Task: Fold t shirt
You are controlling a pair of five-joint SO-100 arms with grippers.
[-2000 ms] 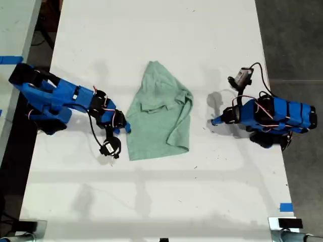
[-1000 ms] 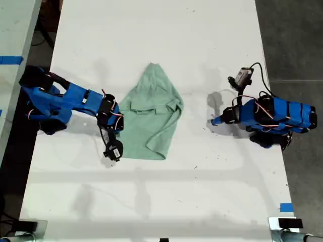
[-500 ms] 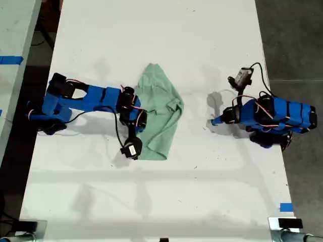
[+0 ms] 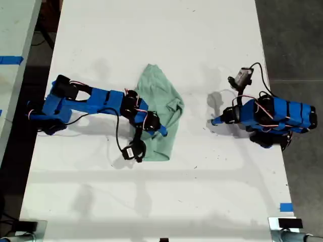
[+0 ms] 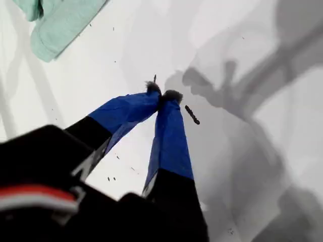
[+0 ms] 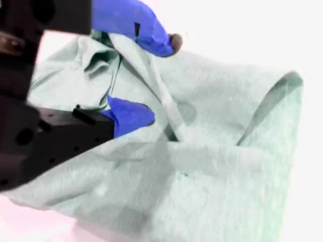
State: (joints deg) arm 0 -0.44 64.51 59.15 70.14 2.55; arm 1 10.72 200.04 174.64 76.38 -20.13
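The exterior view looks straight down on the white table (image 4: 151, 201), well above the t shirt (image 4: 160, 98). Both wrist views look along their jaws, close; all three share the t shirt.

Our second arm (image 4: 96, 103) lies across the t shirt (image 4: 166, 98) in the exterior view, hiding its middle and the edge toward that view's left. In the second wrist view the cloth runs off the frame (washed out, too). My second gripper (image 6: 146, 80) seems parted around a fold, though we cannot be sure. The first wrist view catches only a shirt corner.
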